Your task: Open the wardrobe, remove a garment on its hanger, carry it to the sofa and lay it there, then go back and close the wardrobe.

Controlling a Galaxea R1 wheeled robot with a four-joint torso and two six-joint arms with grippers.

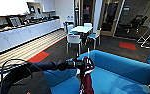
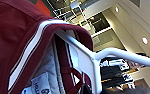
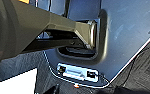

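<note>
The left tool (image 1: 85, 63) is gripping the white hanger (image 2: 121, 53), dangling the soft, limp maroon jacket (image 1: 87, 80) over the blue sofa (image 1: 121, 67); the rigid hanger looks the surest hold.

**An office break room with a lounge corner**

This looks like a workplace pantry and lounge. The landmark is the small white table (image 1: 81, 29), ringed by white chairs (image 1: 73, 40). To its left a long run of white cabinets (image 1: 23, 33) carries a dark counter (image 1: 6, 28) crowded with appliances. Beyond the table, glass doors (image 1: 110, 15) open on dim office space. In front of it lies dark carpet (image 1: 58, 51) with red patches (image 1: 127, 45), then a bright blue sofa (image 1: 121, 67).
</note>
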